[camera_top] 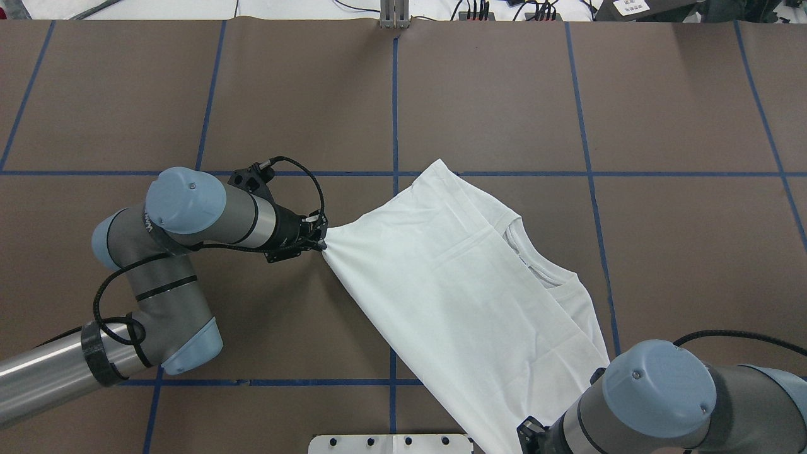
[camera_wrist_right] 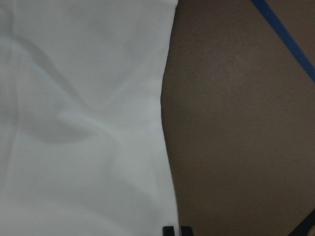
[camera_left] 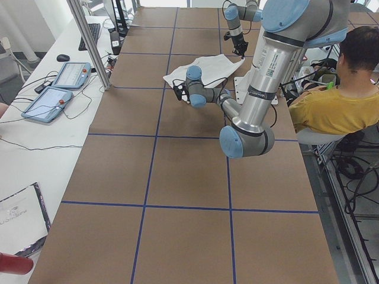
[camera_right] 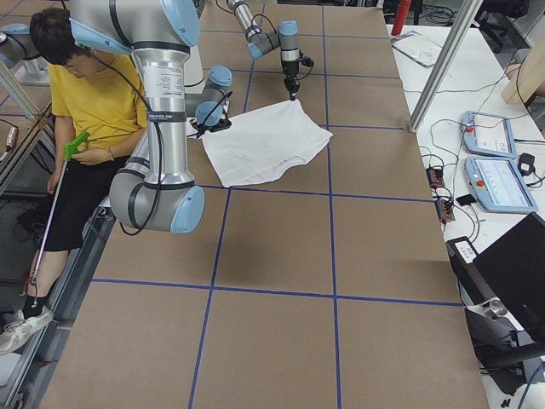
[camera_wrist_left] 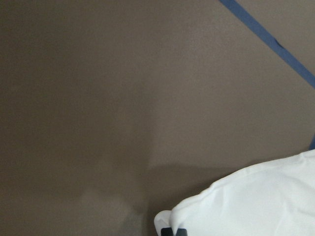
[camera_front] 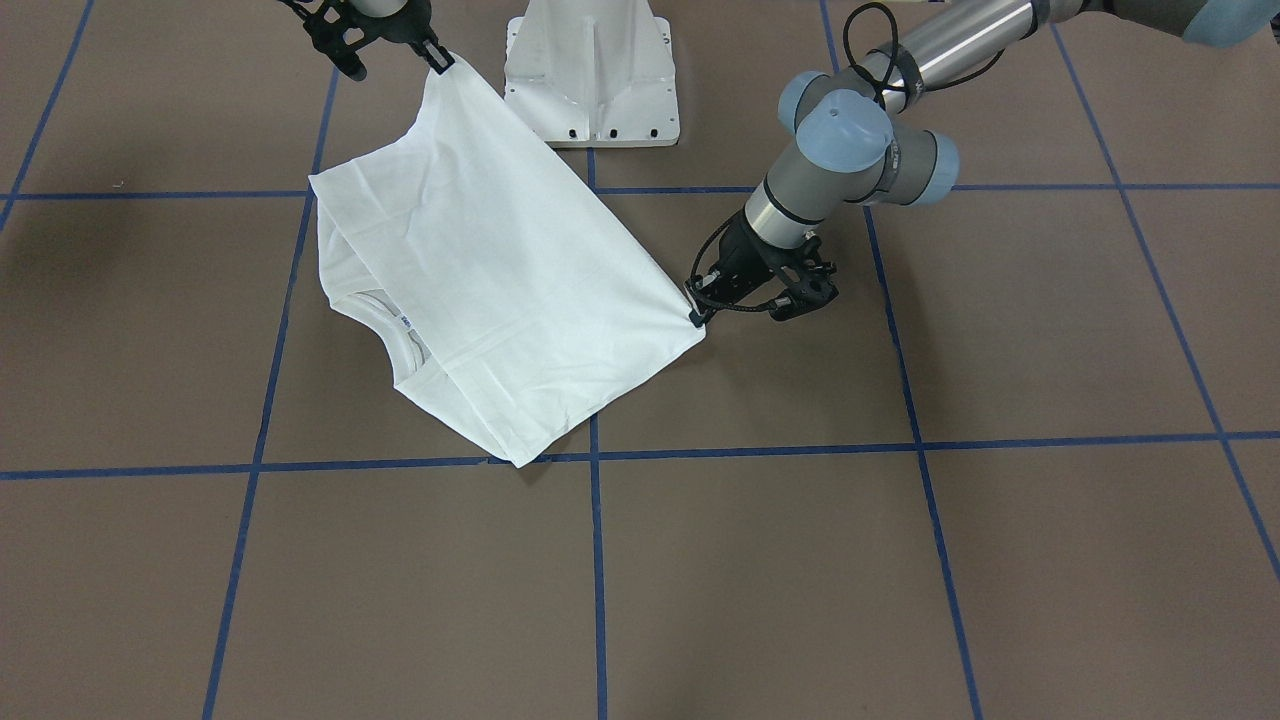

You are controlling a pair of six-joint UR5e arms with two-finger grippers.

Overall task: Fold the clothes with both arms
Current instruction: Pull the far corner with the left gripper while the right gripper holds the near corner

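The white T-shirt [camera_front: 500, 270] lies folded on the brown table, plain side up, with its ribbed collar and small label [camera_front: 405, 322] at one edge. No black text shows. My left gripper [camera_front: 697, 315] is shut on one corner of the shirt; it also shows in the overhead view [camera_top: 321, 243]. My right gripper [camera_front: 443, 62] is shut on the opposite corner near the pedestal and lifts it slightly. The cloth stretches taut between them [camera_top: 454, 284]. The left wrist view shows the pinched cloth [camera_wrist_left: 256, 201], and the right wrist view shows the shirt's edge [camera_wrist_right: 83, 123].
The white pedestal base [camera_front: 590, 75] stands just behind the shirt. Blue tape lines [camera_front: 598, 560] divide the brown table. A person in a yellow shirt [camera_left: 331, 100] sits beside the robot. Tablets [camera_right: 490, 136] lie on a side bench.
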